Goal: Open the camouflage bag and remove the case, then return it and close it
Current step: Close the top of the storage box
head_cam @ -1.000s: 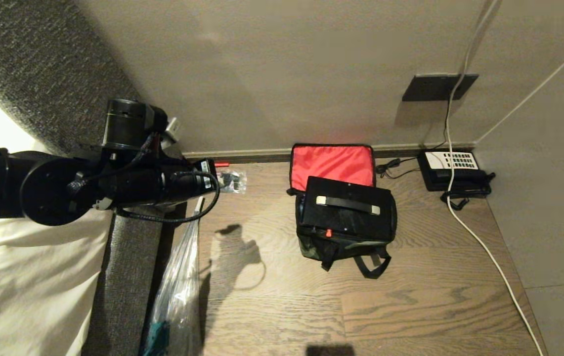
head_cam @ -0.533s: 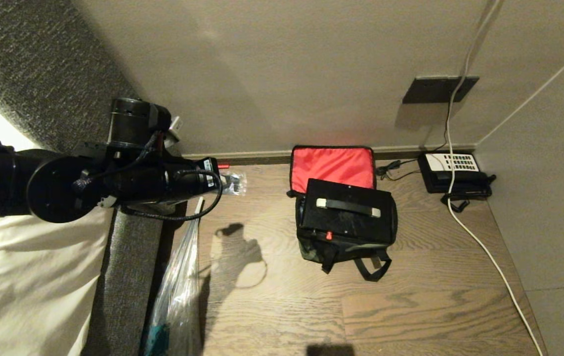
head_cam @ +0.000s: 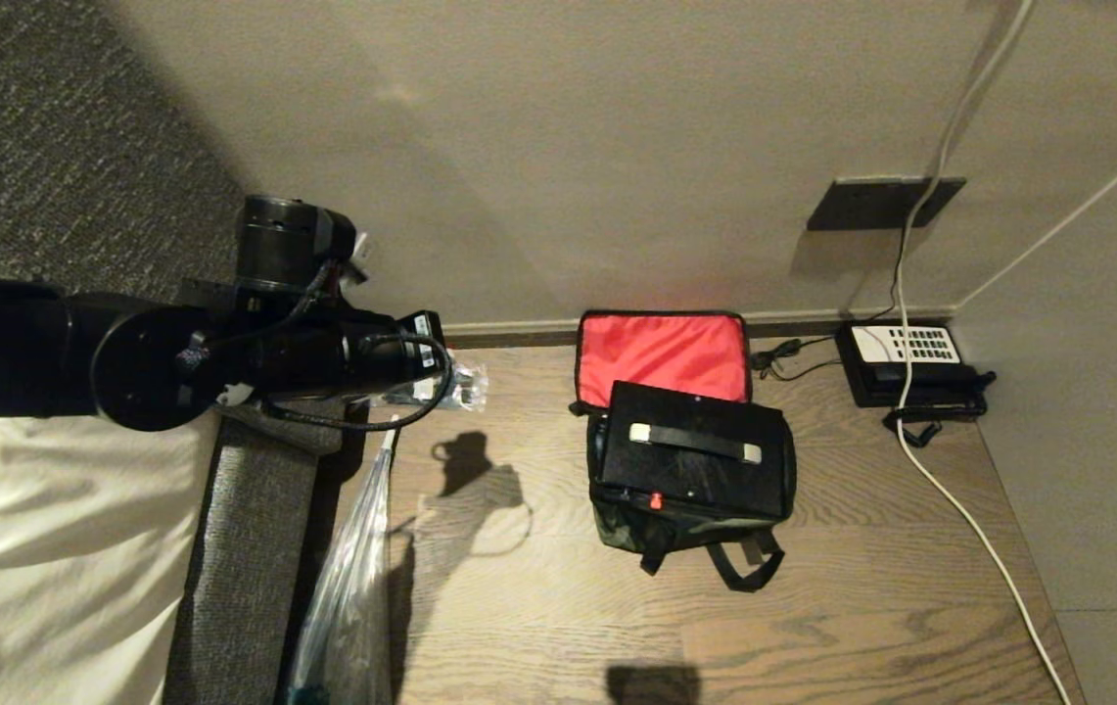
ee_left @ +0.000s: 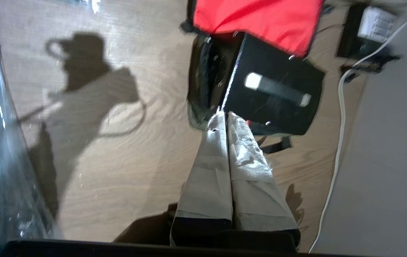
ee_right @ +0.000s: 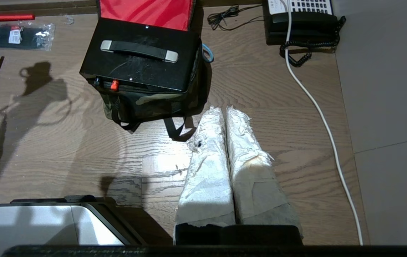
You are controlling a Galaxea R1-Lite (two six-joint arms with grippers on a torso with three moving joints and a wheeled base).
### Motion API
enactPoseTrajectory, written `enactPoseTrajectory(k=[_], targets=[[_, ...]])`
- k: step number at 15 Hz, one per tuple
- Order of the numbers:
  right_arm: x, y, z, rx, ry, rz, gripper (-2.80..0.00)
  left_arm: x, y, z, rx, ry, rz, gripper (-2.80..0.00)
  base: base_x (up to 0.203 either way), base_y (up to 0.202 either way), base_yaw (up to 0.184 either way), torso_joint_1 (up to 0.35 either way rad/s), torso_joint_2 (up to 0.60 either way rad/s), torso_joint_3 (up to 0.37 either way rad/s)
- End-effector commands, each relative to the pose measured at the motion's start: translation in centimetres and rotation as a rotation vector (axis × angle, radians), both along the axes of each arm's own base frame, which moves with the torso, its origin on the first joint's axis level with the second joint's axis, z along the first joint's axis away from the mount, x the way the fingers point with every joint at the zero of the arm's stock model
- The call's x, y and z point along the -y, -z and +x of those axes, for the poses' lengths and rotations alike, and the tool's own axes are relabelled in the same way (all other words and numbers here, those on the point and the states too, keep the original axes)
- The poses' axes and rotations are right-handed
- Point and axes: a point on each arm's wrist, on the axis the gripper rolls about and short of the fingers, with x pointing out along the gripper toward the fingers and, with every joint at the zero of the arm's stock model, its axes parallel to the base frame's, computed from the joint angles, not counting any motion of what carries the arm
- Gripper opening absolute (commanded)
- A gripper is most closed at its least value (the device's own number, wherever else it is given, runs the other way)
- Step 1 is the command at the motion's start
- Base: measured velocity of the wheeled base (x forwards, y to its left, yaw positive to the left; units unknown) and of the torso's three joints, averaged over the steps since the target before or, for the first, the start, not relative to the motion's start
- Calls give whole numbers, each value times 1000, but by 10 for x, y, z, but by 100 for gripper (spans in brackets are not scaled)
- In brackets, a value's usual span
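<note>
Since a second ago the head camera has tilted, sliding the whole scene lower in view, while the left arm (head_cam: 176, 357) stays stretched out above the grey sofa edge (head_cam: 245, 548). On the wooden floor (head_cam: 538, 607) by the wall the camouflage bag (head_cam: 675, 524) stands open, red-lined flap up, with the case (head_cam: 695, 450) sitting in it. Left gripper (ee_left: 224, 119) and right gripper (ee_right: 224, 114) both hang above the floor, padded fingers pressed together, empty. A black telephone (head_cam: 910, 362) sits in the corner.

Bare floor (head_cam: 538, 587) (left of camouflage bag (head_cam: 685, 519))
</note>
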Motion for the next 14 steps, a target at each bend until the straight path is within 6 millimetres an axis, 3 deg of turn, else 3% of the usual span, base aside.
enactPoseTrajectory(k=[1, 9, 14], targets=[[0, 1, -2, 22, 0, 0, -280, 2, 3, 0, -10, 6, 2, -280, 0, 0, 0, 0, 0, 0], [0, 1, -2, 22, 0, 0, -280, 7, 5, 4, -12, 9, -2, -280, 0, 0, 0, 0, 0, -3], [0, 1, -2, 23, 0, 0, -280, 14, 5, 5, -18, 26, -13, -280, 0, 0, 0, 4, 3, -182]])
